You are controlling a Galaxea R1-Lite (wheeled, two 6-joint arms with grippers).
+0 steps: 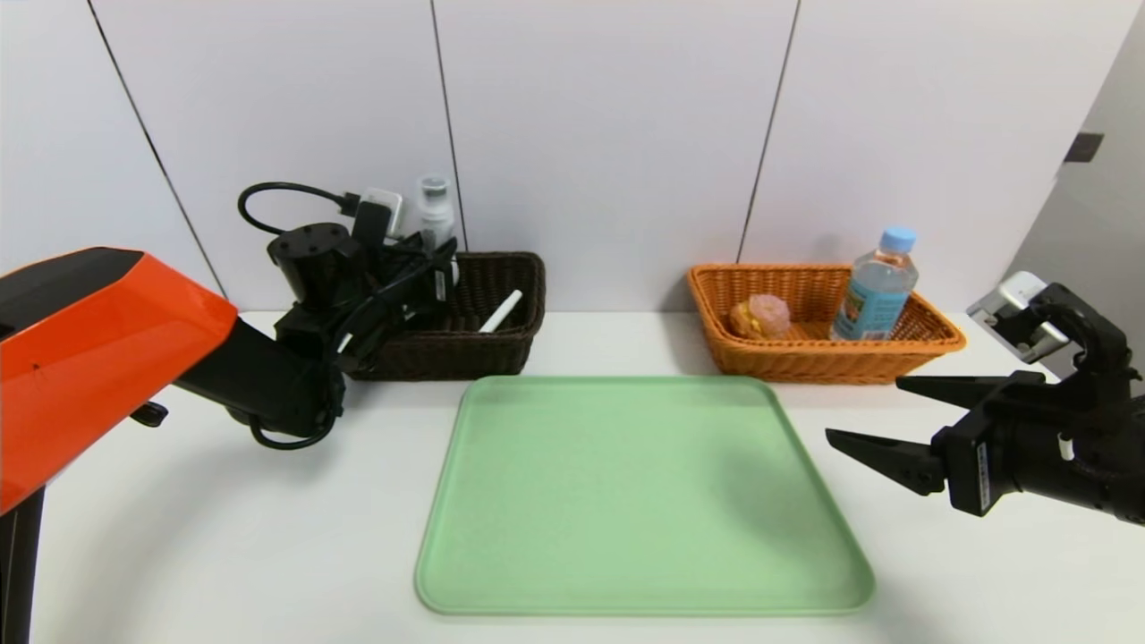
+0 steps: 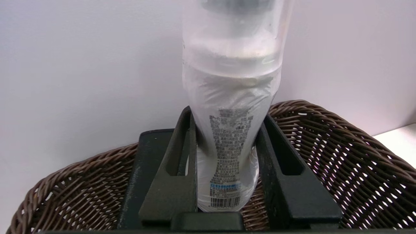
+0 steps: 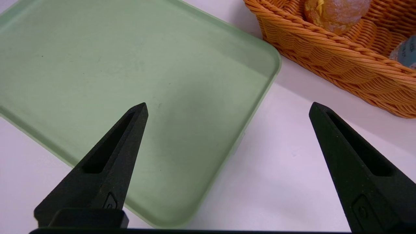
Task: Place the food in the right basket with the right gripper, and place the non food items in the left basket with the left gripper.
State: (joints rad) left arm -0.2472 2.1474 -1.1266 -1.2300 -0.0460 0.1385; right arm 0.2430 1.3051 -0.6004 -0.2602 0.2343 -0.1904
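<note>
Left gripper point(image 2: 227, 169): held over the near left corner of the dark brown basket point(image 1: 487, 344), jaws closed on the lower body of a clear white spray bottle point(image 2: 230, 107), which stands upright between them
Spray bottle: above the basket, its cap showing over the gripper in the head view, close to the white wall
Dark brown basket: at the back left of the surface point(image 1: 224, 537), with a white pen-like stick point(image 1: 501, 311) leaning inside against its right wall
Right gripper point(image 3: 227, 113): hovering above the surface just right of the green tray point(image 1: 640, 496), jaws spread wide with nothing between them
Orange basket point(image 1: 823, 358): at the back right, holding a round bun point(image 1: 760, 316) and an upright water bottle with a blue cap point(image 1: 877, 286)
Green tray: flat in the middle of the surface, between the two baskets and nearer the robot, bare
</note>
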